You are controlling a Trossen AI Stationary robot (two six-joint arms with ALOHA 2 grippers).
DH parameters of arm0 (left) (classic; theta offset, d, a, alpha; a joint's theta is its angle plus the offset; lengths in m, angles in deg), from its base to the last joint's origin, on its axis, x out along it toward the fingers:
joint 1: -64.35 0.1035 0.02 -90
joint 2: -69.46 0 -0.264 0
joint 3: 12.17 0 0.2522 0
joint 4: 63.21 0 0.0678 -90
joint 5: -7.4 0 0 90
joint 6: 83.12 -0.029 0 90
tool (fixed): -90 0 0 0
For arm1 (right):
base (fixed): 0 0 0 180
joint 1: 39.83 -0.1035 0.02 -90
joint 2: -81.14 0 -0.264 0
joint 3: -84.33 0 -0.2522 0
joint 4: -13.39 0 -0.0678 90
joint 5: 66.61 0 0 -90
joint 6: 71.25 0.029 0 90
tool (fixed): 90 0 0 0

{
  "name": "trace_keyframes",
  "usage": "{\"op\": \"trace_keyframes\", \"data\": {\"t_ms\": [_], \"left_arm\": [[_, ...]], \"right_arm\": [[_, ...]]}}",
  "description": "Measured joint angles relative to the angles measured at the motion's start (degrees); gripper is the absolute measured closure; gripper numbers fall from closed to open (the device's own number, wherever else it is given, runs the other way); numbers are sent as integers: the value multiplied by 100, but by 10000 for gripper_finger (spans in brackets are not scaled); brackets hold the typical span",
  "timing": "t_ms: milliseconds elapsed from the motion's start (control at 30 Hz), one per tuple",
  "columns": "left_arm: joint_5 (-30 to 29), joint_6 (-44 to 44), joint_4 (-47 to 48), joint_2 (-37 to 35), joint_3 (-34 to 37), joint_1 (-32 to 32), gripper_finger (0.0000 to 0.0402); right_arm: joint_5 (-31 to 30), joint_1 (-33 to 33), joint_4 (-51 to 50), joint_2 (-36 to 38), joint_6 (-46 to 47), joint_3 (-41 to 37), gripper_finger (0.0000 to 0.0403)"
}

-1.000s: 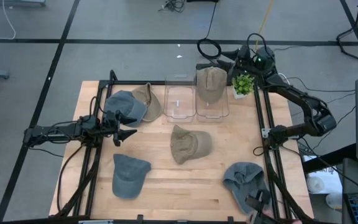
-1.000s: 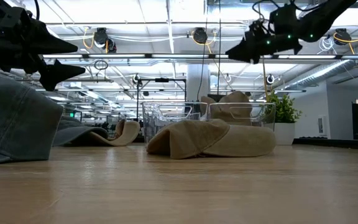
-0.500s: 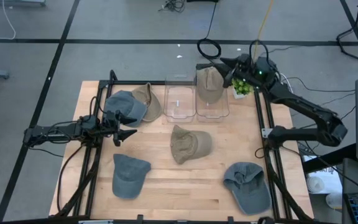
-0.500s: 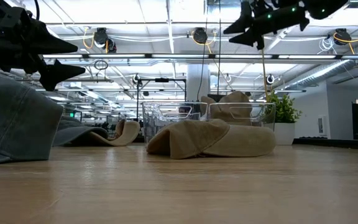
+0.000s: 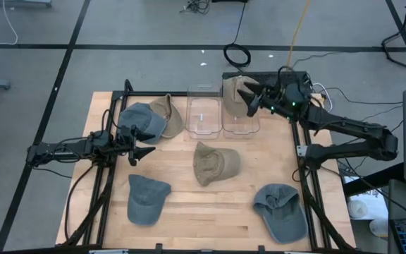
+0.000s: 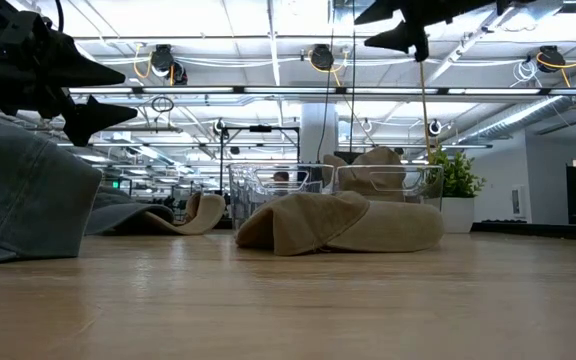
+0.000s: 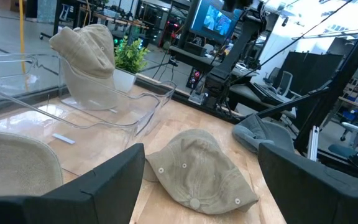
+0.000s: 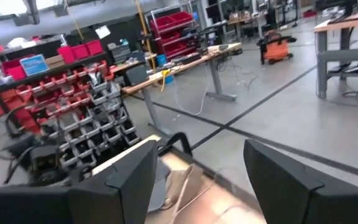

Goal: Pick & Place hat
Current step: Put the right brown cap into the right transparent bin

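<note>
Several hats lie crown-up on the wooden table: a tan hat [image 5: 216, 164] in the middle, a blue-grey hat [image 5: 146, 199] near left, a blue-grey hat [image 5: 282, 210] near right, and a blue-grey hat [image 5: 143, 121] beside a tan hat [image 5: 169, 113] far left. Another tan hat [image 5: 240, 95] sits in the right clear bin [image 5: 240, 125]. My right gripper [image 5: 249, 99] hovers open high over that bin, level, with nothing between its fingers. My left gripper [image 5: 143, 144] waits open at the left, pointing at the middle tan hat [image 7: 197, 168].
An empty clear bin [image 5: 204, 113] stands left of the filled one. A potted plant [image 6: 455, 180] is at the far right corner. Black frame rails [image 5: 303, 169] run along both table sides. Bare wood lies between the hats.
My right gripper has swung from the far right corner by the plant toward the table's near side, over the bin with the tan hat, rising and rolling as it went. A dark shape at the near-right hat has gone from view. The left arm kept still.
</note>
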Motion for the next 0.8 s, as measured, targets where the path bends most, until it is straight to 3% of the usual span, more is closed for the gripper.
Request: {"op": "trace_keyframes", "data": {"t_ms": [300, 667, 800], "left_arm": [[0, 1, 0, 2, 1, 0, 78], [0, 0, 0, 2, 2, 2, 78], [0, 0, 0, 0, 2, 0, 78]], "right_arm": [[-776, -1316, -89, -4, 38, 0, 172], [-2373, -2966, -129, -4, -49, 0, 172], [-2648, -3192, -633, 27, 843, 0, 172]]}}
